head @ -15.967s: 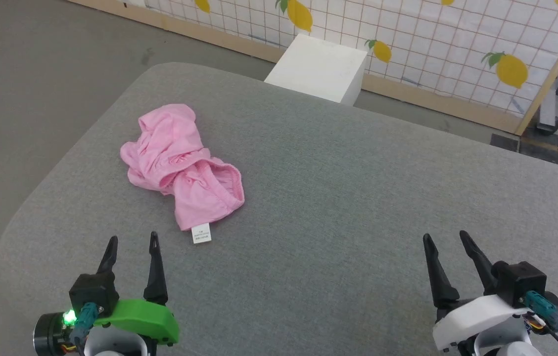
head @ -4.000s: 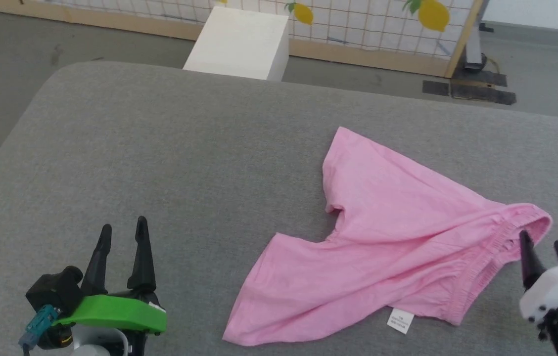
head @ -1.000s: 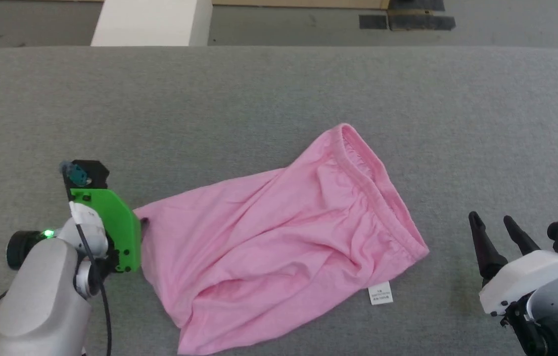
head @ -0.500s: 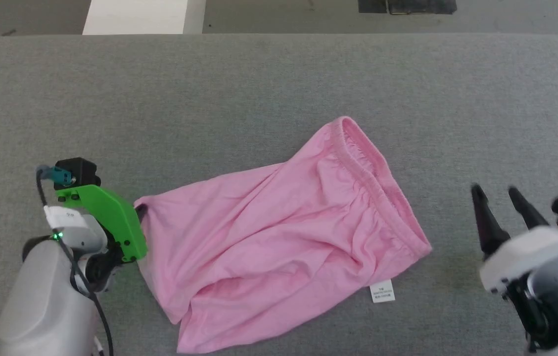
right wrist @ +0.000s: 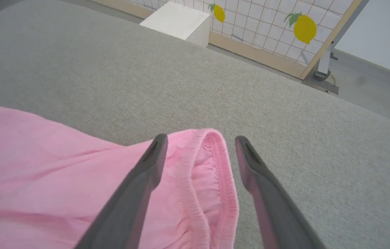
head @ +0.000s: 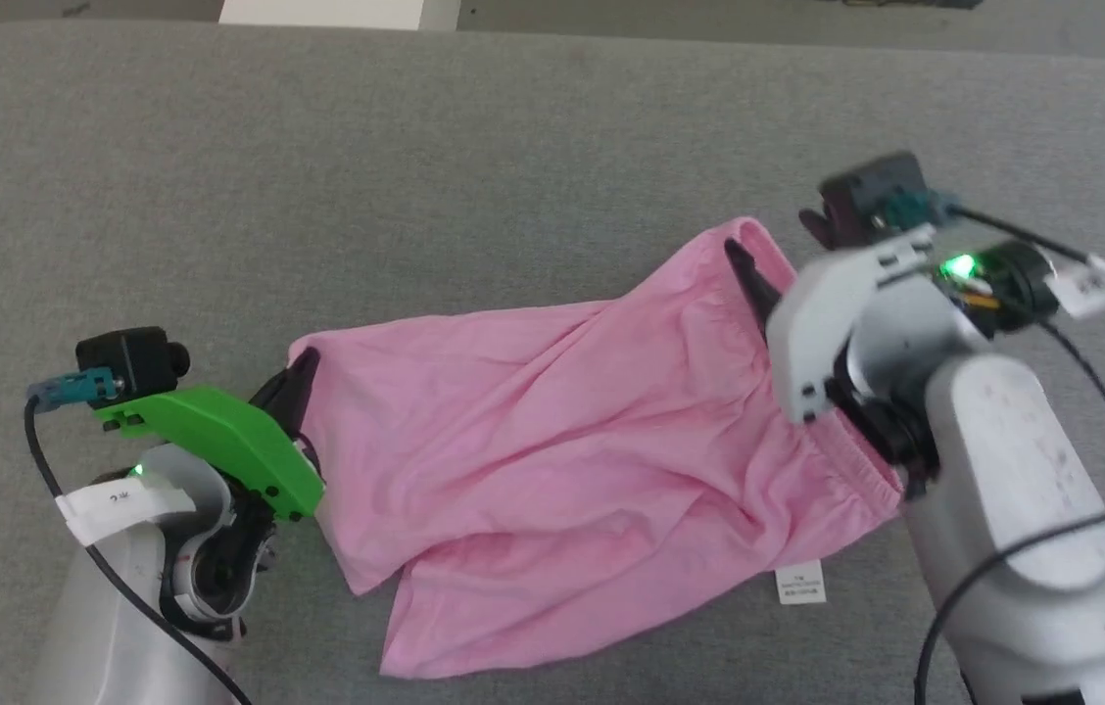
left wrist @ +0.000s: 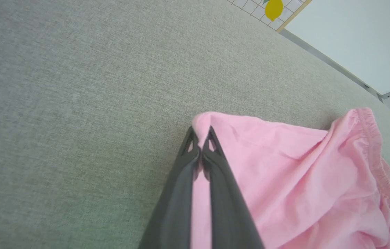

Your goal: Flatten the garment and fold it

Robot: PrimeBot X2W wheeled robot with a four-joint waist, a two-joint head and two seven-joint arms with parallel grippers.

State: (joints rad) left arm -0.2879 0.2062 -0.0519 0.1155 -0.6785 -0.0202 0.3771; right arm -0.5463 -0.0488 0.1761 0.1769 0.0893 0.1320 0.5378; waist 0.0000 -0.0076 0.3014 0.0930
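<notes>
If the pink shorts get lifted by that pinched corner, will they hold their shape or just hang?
Probably just hang: the pink shorts lie creased and draped flat on the grey fabric surface, so they look thin and floppy. Likely light, since the left tool has one corner pinched into a small peak. The gathered waistband may stay bunched.

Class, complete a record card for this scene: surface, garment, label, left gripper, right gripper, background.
surface: grey woven fabric top
garment: light pink thin fabric shorts, spread out but creased, not yet folded
label: small white tag lying on the grey top beside the gathered elastic waistband
left gripper: shut on a corner of the shorts
right gripper: open, fingers either side of the waistband's end
background: white box, lemon-print grid panel
</notes>
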